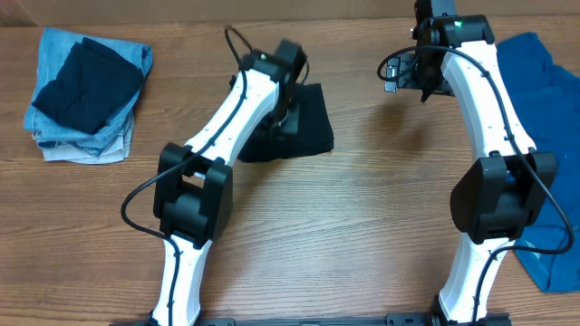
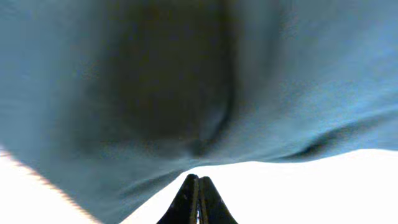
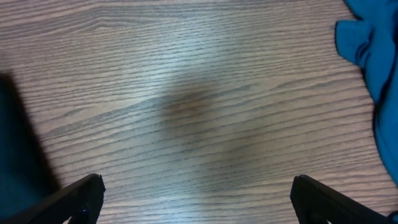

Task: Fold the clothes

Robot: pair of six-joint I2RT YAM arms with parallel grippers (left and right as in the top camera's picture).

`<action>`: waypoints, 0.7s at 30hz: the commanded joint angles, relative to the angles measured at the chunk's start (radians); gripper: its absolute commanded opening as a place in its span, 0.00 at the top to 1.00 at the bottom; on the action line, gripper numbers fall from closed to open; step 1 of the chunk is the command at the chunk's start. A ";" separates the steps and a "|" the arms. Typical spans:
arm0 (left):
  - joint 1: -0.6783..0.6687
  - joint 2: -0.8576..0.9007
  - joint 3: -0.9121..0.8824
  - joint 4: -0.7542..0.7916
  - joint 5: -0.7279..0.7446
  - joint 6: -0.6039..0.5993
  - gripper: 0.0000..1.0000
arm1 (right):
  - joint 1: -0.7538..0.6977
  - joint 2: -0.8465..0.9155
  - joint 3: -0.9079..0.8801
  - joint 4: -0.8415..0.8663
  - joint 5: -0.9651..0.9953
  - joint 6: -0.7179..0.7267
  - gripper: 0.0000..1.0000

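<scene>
A dark folded garment (image 1: 308,127) lies on the table at centre back. My left gripper (image 1: 286,110) is above its left part. In the left wrist view its fingers (image 2: 199,186) are shut, tips together, with the cloth (image 2: 186,81) filling the frame just beyond them; I see no cloth between the tips. My right gripper (image 1: 424,86) hovers over bare wood to the right of the garment. It is open and empty (image 3: 199,199). A bright blue garment (image 1: 553,136) lies crumpled at the right edge and shows in the right wrist view (image 3: 373,56).
A stack of folded denim and dark clothes (image 1: 86,95) sits at the back left. The wooden table (image 1: 362,217) runs across the front. The dark garment's edge shows at the left of the right wrist view (image 3: 15,149).
</scene>
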 commanded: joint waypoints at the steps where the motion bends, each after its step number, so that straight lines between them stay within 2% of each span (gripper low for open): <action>1: 0.031 -0.017 0.048 -0.011 -0.071 0.001 0.96 | -0.003 -0.034 0.016 0.003 0.011 -0.005 0.00; 5: 0.071 -0.016 -0.047 0.007 -0.071 -0.006 0.96 | -0.003 -0.034 0.016 0.003 0.011 -0.005 0.00; 9: 0.082 -0.016 -0.235 0.142 -0.031 -0.005 0.96 | -0.003 -0.034 0.016 0.003 0.011 -0.005 0.00; 11: 0.080 -0.016 -0.270 0.171 0.000 -0.005 0.96 | -0.003 -0.034 0.016 0.003 0.011 -0.005 0.00; 15: 0.082 -0.035 -0.159 0.115 0.035 -0.005 0.96 | -0.003 -0.034 0.016 0.003 0.011 -0.005 0.00; 18: 0.098 -0.061 0.031 0.006 0.034 -0.005 0.96 | -0.003 -0.034 0.016 0.003 0.011 -0.005 0.00; 20: 0.124 -0.071 0.103 -0.042 0.034 -0.005 0.87 | -0.003 -0.034 0.016 0.003 0.011 -0.005 0.00; 21: 0.138 -0.071 0.117 -0.064 0.034 -0.003 0.78 | -0.003 -0.034 0.016 0.003 0.011 -0.005 0.00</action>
